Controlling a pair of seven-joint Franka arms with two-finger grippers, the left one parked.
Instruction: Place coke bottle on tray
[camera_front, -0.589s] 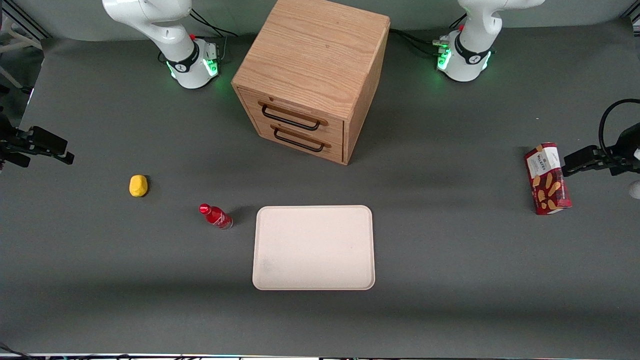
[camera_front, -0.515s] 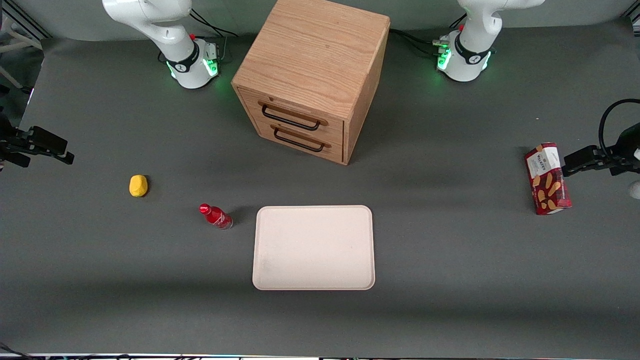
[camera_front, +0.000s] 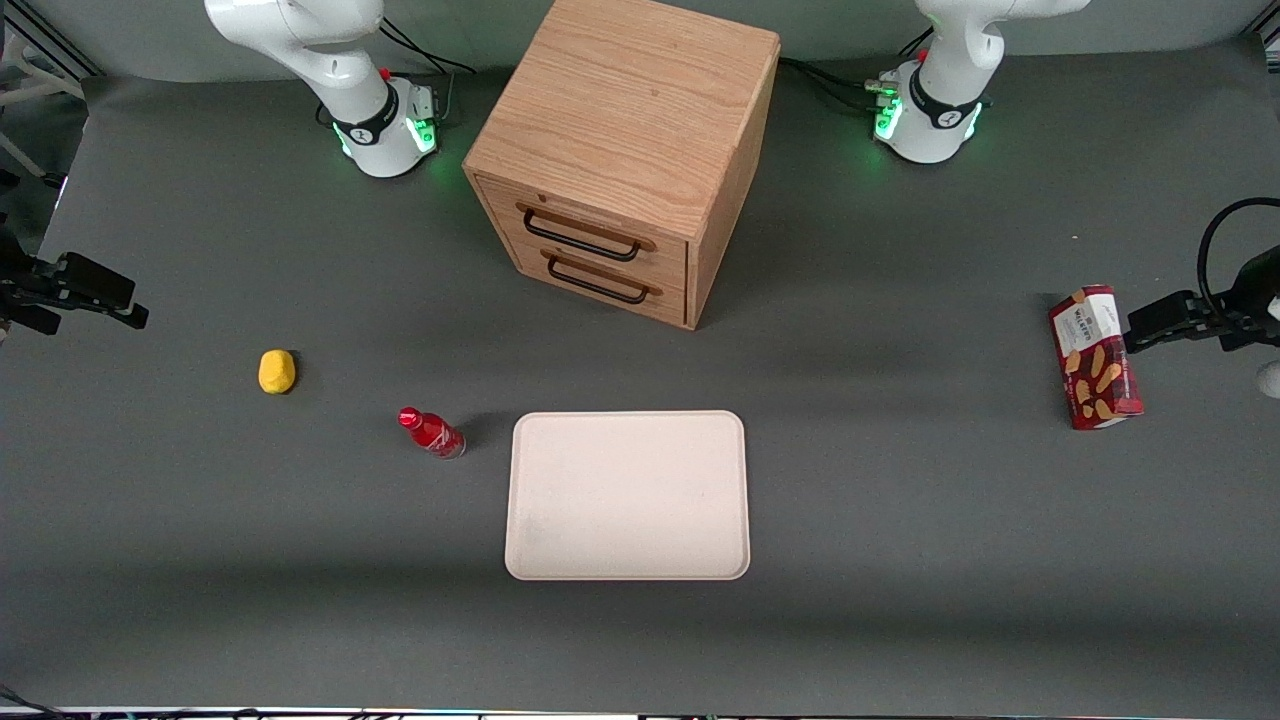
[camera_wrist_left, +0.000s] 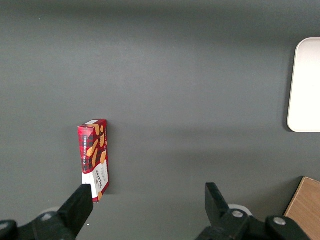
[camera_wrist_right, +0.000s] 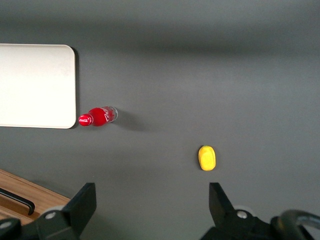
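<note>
- Front view: small red-capped coke bottle (camera_front: 431, 433) stands on grey surface (camera_front: 900, 500) beside pale cream rectangular tray (camera_front: 627, 495), ungrasped.
- Gripper (camera_wrist_right: 150, 207) high above, fingers spread, empty.
- Step: approach; next, descend onto bottle.

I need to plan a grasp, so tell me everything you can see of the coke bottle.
The coke bottle is small, with a shiny red cap, a red label and a clear base. It stands on the dark grey table, apart from the tray and just beside one of its corners. Nothing touches it except the table. The yellow lump lies farther toward the working arm's end. The gripper hangs high above the table with its jaws open, holding nothing.
</note>
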